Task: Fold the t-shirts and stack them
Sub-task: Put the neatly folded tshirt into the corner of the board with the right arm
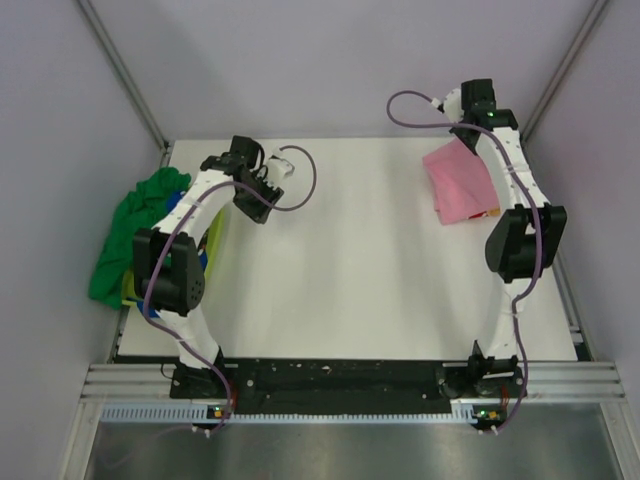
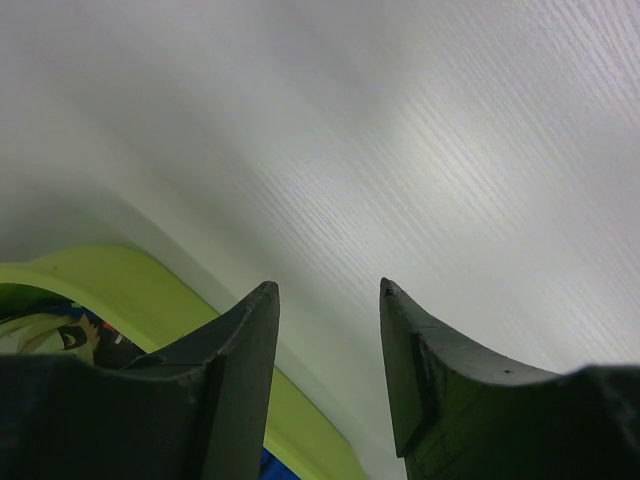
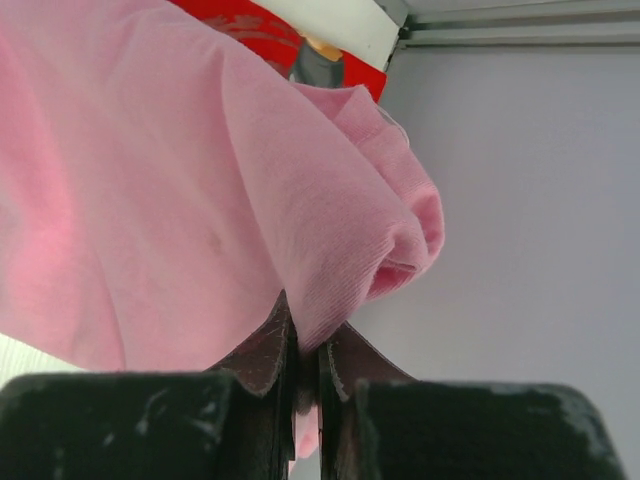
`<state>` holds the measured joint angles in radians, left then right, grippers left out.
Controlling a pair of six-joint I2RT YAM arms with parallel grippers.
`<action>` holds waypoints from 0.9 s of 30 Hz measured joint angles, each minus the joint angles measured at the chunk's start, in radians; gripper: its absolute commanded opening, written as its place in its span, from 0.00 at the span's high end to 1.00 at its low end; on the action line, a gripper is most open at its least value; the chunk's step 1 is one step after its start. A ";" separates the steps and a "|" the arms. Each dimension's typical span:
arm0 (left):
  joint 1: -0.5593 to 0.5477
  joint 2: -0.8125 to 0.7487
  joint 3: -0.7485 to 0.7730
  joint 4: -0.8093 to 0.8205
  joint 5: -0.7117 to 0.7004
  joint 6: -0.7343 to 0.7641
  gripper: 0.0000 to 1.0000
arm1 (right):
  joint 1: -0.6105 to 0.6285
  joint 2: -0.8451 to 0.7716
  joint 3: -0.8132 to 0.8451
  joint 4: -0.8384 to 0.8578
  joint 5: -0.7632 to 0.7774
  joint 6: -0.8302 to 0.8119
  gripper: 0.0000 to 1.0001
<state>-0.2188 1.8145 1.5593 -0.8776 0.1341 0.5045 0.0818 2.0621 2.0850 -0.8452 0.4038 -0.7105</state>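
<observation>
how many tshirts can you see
5: green, blue and patterned heaped in and over a yellow-green basket at the left edge; pink over red far right, pink pinched by the right pincer. Others may be hidden.

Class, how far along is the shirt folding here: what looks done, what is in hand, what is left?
Done, perhaps: the red shirt lies at the far right, mostly hidden under the pink shirt. In hand: the right gripper is shut on the pink shirt's edge; the left gripper is open and empty. Left: the green shirt and others lie heaped in and over a yellow-green basket at the left edge of the table, unfolded.
</observation>
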 measured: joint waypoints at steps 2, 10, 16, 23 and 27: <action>0.000 0.000 0.000 -0.001 0.000 0.000 0.50 | -0.008 0.000 0.006 0.000 0.000 -0.012 1.00; 0.000 0.001 0.005 -0.011 0.000 0.004 0.49 | -0.031 0.000 0.010 0.000 -0.005 -0.050 1.00; 0.000 0.001 0.012 -0.019 0.000 0.005 0.48 | -0.068 0.001 0.012 0.018 -0.017 -0.067 1.00; 0.000 0.001 0.027 -0.025 0.003 0.008 0.47 | -0.122 0.076 0.016 0.123 -0.032 -0.080 1.00; 0.000 0.004 0.032 -0.033 0.002 0.011 0.47 | -0.149 0.146 0.016 0.187 -0.030 -0.106 1.00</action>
<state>-0.2188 1.8183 1.5917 -0.9104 0.1360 0.5152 -0.0669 2.2082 2.1010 -0.6582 0.3740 -0.8169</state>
